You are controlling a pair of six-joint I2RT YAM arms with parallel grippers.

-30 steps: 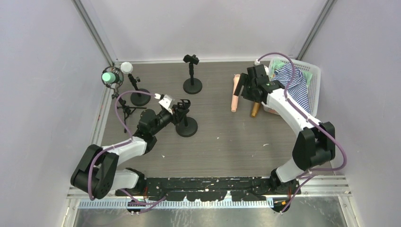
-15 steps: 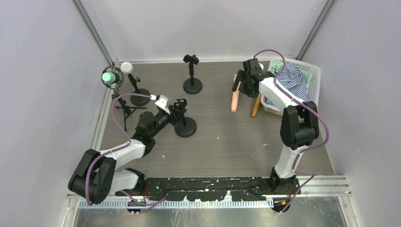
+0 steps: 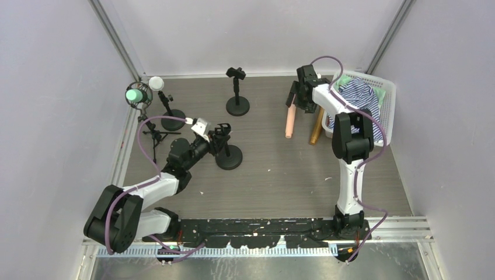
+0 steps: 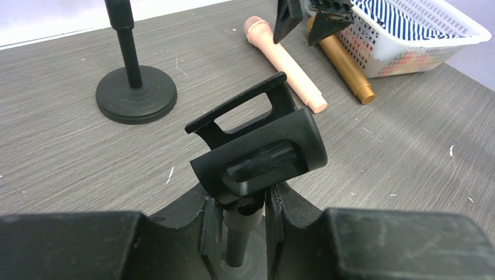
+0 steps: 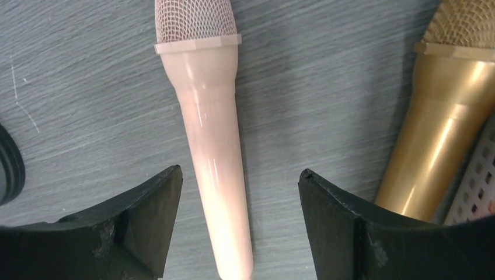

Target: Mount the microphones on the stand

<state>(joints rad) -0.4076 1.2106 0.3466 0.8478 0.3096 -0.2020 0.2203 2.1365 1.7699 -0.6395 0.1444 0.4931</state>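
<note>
Microphone, mint green [image 3: 135, 93]: far left, seated in the mount of a tripod stand [image 3: 153, 137], well apart from both your grippers.
White microphone [image 3: 156, 83]: just right of the green one, held up on its own stand [image 3: 173, 119].
Left gripper [image 4: 239, 205]: closed on the stem of the near stand [image 4: 257, 157], pinching just below its clip.
Left arm: you've got it low and stretched forward over the table [image 3: 280, 169], wrist angled toward the centre.
Back stand [image 3: 237, 105]: upright at the far side, mid-table.
Peach-pink microphone [image 5: 210, 146]: flat on the table, right between your right jaws, mesh head pointing away from the wrist.
Right gripper [image 3: 299, 100]: open, straddling the pink body with a gap on each side.
Right arm: reached out to the far side, hand pointing down.
Golden-brown microphone [image 5: 443, 134]: flat, just right of the pink one, outside your right jaw and next to the basket [image 3: 386, 87].
Basket: far right, with a striped cloth [image 3: 356, 96] in it.
</note>
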